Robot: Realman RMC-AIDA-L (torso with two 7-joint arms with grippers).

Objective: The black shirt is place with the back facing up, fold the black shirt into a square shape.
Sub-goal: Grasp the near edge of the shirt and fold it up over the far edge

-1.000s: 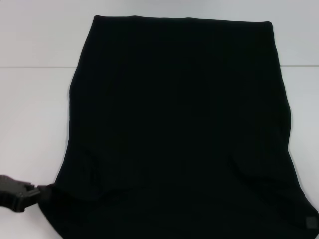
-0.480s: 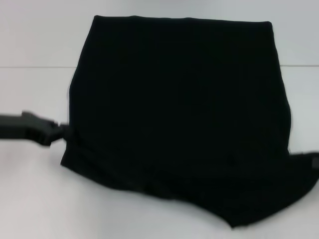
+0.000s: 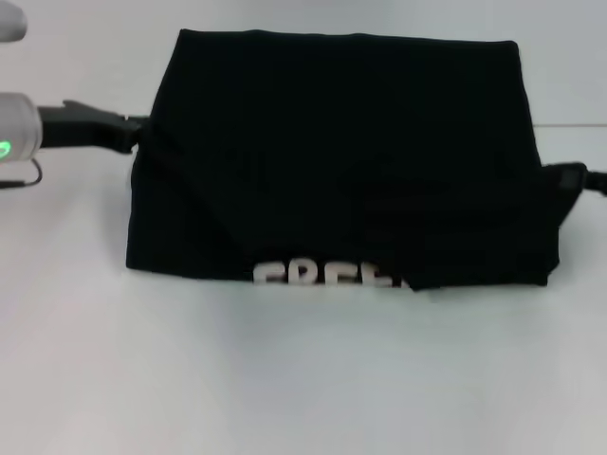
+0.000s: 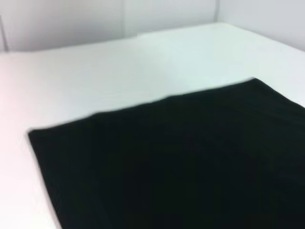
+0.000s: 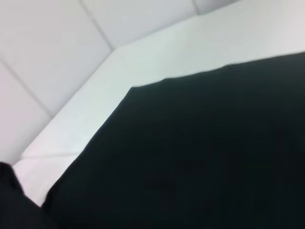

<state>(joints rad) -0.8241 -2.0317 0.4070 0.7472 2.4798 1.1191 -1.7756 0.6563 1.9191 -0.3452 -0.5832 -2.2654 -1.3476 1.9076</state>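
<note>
Since the earlier frames: near hem of the black shirt [image 3: 341, 161] is being carried up and over, with the near part still held above the far part. Left end effector [image 3: 133, 137] moved from lower left of the frame to upper left; right end effector [image 3: 566, 178] came in at the right edge, mid-height.

Near to far in head view:
- Bare white worktop [image 3: 303, 379] fills the lower third.
- Fold line of the shirt runs across the frame just below middle. White print letters [image 3: 322, 276] show along it, only partly readable.
- Shirt is a wide block in the centre to upper part of the frame, far edge straight near the top. Diagonal crease on its left half.
- Right end effector touches the shirt's right edge; grip state: closed on the fabric.
- Left end effector at the shirt's left edge, appears clenched on the fabric there. Green light on the arm behind it.

Wrist views: black cloth [image 4: 190, 162] flat on white worktop [image 5: 143, 62], no fingers visible.
</note>
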